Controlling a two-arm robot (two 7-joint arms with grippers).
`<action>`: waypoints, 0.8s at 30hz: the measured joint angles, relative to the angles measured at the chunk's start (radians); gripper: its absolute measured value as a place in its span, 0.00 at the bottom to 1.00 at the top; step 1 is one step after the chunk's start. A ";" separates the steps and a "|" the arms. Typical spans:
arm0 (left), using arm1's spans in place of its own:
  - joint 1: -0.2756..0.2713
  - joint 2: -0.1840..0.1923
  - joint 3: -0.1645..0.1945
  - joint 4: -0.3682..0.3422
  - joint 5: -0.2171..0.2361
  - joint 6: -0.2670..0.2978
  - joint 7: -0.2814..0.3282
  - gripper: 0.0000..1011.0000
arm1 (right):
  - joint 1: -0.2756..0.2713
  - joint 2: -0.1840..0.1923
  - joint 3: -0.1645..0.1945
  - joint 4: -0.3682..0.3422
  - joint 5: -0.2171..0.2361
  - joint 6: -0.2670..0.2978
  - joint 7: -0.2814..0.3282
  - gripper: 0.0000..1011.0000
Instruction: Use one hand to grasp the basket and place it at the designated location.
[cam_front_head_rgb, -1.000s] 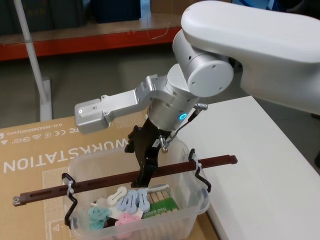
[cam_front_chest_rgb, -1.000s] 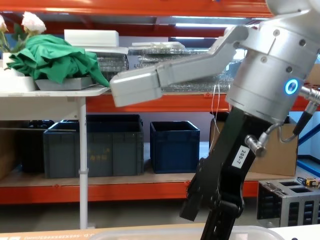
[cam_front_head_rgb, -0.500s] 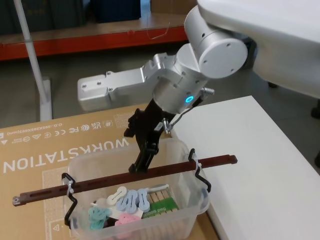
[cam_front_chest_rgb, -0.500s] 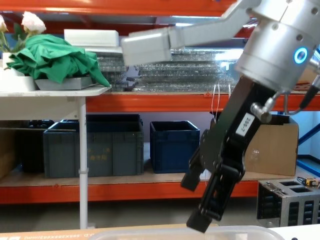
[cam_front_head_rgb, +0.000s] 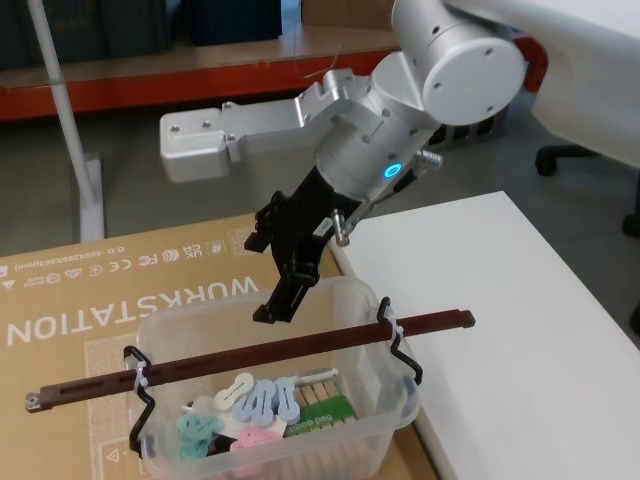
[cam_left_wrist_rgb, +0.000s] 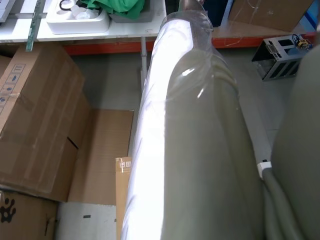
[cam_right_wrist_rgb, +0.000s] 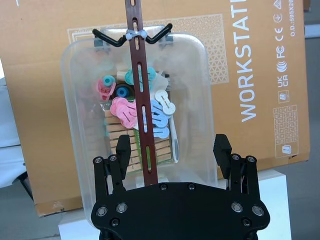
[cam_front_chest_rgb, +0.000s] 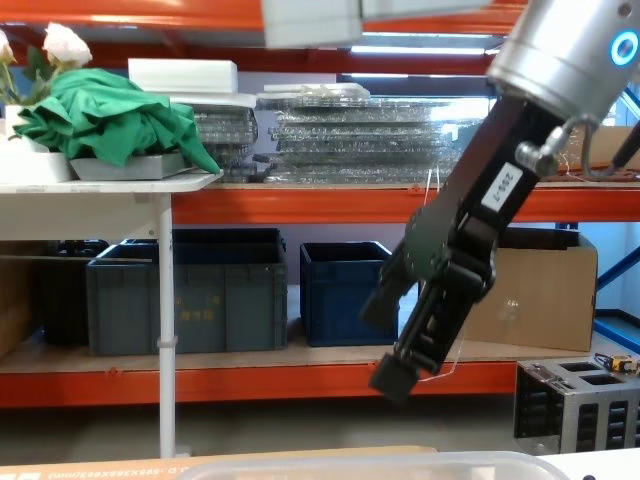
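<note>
Basket (cam_front_head_rgb: 385, 400) rests on the printed cardboard sheet (cam_front_head_rgb: 70, 300), just beside the white tabletop (cam_front_head_rgb: 520, 320). Whether this spot is the designated location cannot be told. Right end effector (cam_front_head_rgb: 272, 286) hovers above the rod handle (cam_front_head_rgb: 200, 366), spread wide, gripping nothing, clear of the rod.

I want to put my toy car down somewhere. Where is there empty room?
The white table, right of the basket, is bare. The cardboard sheet left of the basket is bare too. Inside the basket it is crowded with pegs, and the right gripper hangs open above it.
</note>
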 joint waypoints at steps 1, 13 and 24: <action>0.000 0.000 0.000 0.000 0.000 0.000 0.000 0.00 | 0.001 0.003 0.006 -0.003 0.004 -0.001 0.000 0.99; 0.000 0.000 0.000 0.000 0.000 0.000 0.000 0.00 | -0.001 0.016 0.027 -0.018 0.015 -0.005 0.000 0.99; 0.000 0.000 0.000 0.000 0.000 0.000 0.000 0.00 | -0.007 0.010 0.029 -0.013 0.008 -0.007 0.003 0.99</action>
